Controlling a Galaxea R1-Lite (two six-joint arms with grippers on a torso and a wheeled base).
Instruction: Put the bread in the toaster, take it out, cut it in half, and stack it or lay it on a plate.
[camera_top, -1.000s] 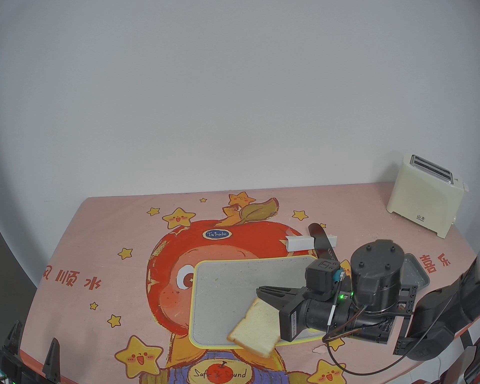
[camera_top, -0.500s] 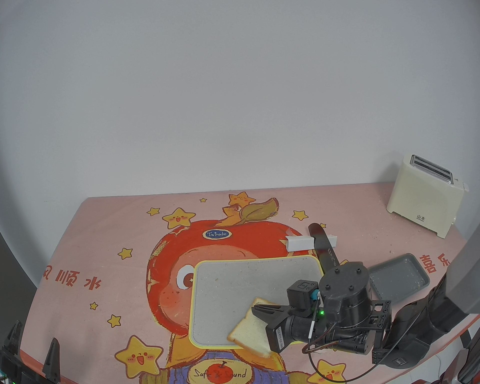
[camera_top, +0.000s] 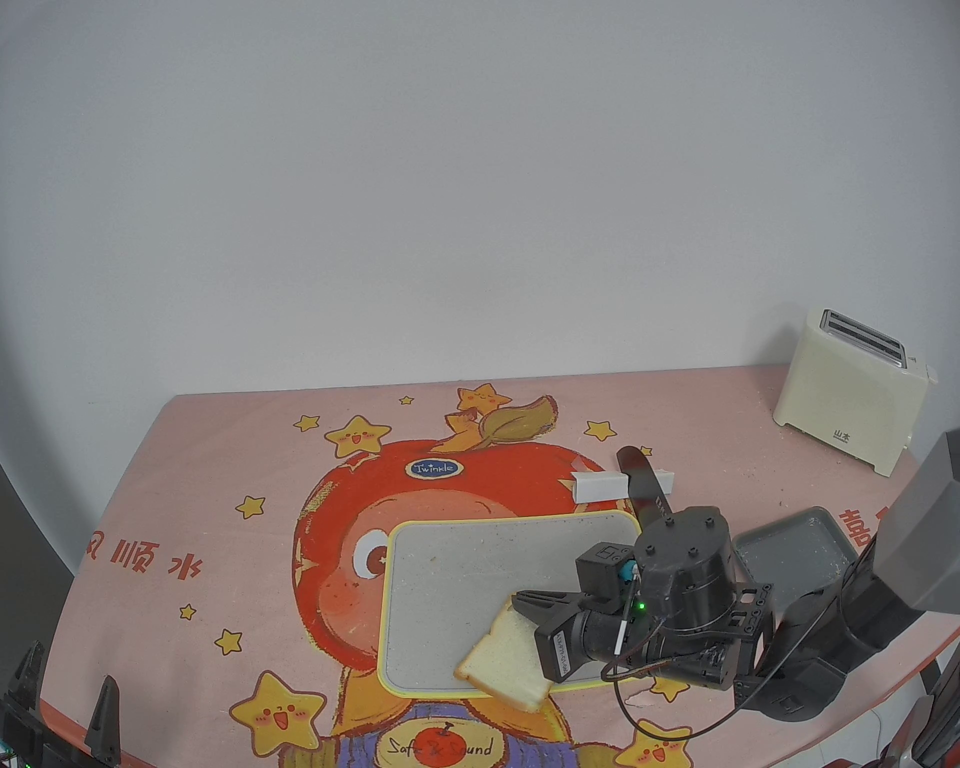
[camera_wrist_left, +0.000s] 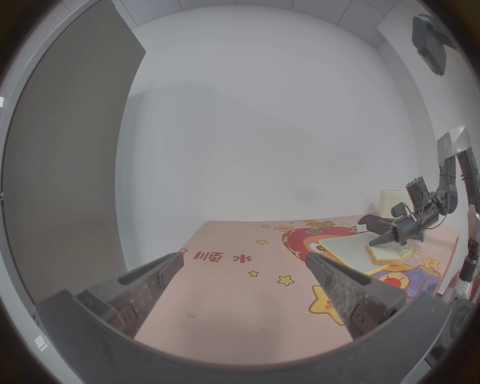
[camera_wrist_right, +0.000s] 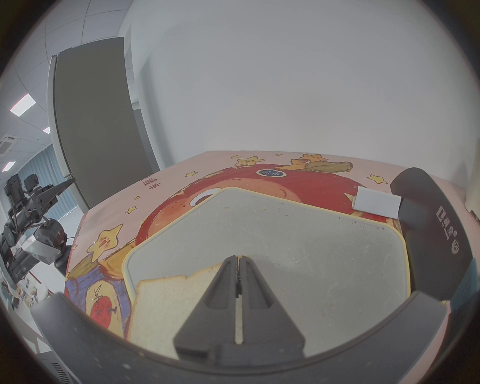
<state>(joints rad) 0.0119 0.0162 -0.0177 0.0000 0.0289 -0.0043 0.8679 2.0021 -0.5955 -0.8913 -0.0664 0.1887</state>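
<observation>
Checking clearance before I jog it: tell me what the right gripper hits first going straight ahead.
Probably the bread, just under the right gripper's shut fingers; depth is unclear, so maybe the board just beyond.

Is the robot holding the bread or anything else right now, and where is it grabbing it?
Nothing is held. The right gripper is shut empty above the bread; the left gripper is open, empty.

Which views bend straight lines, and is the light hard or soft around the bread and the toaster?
Head view: the table's far edge bows slightly; the light is soft, with only a faint shadow on the wall beside the toaster and no glare on the bread. Left wrist view: strong fisheye, dark round border. Right wrist view: the same, and the board's straight edges look bent.
</observation>
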